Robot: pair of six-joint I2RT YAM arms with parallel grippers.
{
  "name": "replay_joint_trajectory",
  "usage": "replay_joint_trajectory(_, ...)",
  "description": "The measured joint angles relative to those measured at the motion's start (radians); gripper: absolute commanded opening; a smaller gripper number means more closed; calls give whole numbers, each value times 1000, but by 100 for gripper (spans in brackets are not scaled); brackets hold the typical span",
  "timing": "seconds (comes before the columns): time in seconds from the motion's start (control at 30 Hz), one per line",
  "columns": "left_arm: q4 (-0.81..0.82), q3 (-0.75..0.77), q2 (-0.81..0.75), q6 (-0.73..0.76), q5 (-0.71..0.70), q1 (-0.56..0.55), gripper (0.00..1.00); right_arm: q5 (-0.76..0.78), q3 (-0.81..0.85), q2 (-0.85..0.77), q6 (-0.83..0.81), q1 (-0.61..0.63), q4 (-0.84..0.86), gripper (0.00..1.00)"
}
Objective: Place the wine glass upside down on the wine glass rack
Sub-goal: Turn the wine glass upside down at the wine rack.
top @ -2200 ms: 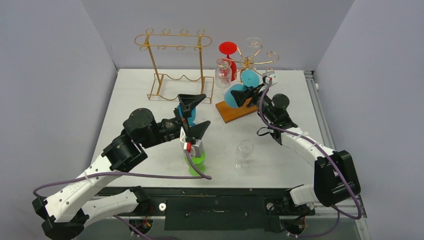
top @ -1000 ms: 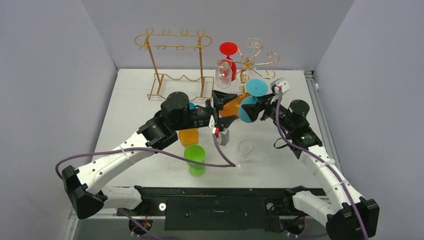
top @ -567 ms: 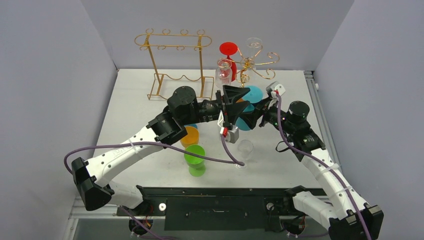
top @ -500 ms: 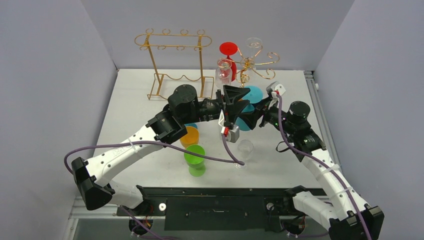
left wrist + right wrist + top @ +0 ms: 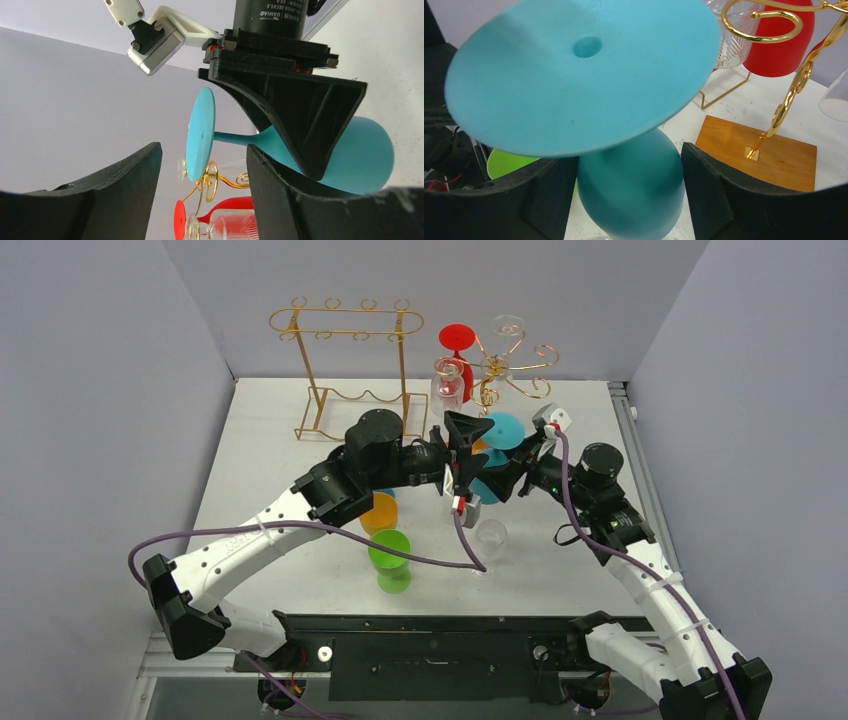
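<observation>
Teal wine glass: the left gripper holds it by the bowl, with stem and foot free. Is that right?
Wrong gripper. The right gripper holds the teal wine glass by the bowl, with stem and foot free. The right wrist view shows the bowl clamped between its own fingers. The left gripper is open and grips nothing.

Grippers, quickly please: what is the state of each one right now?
Left gripper: open, holding nothing.
Right gripper: closed on the bowl of the blue wine glass.
</observation>
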Motion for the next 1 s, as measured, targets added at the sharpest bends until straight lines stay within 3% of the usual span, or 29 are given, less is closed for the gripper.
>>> replay_joint_trajectory(0.13,19,0,14,3,-35,0,44,-10,0,0,8,12,0,40)
replay_joint_trajectory(0.3,16,3,46,11,-72,0,16,-19,0,0,22,13,1,39)
replay_joint_trajectory(0.37,17,11,52,28,-88,0,12,-23,0,1,27,13,-9,39)
replay_joint_trajectory(0.8,27,22,53,65,-169,11,10,-23,-64,-37,117,-34,136,36)
replay_joint_trajectory(1.0,43,4,43,75,-181,16,26,-23,-106,-64,169,-61,224,36)
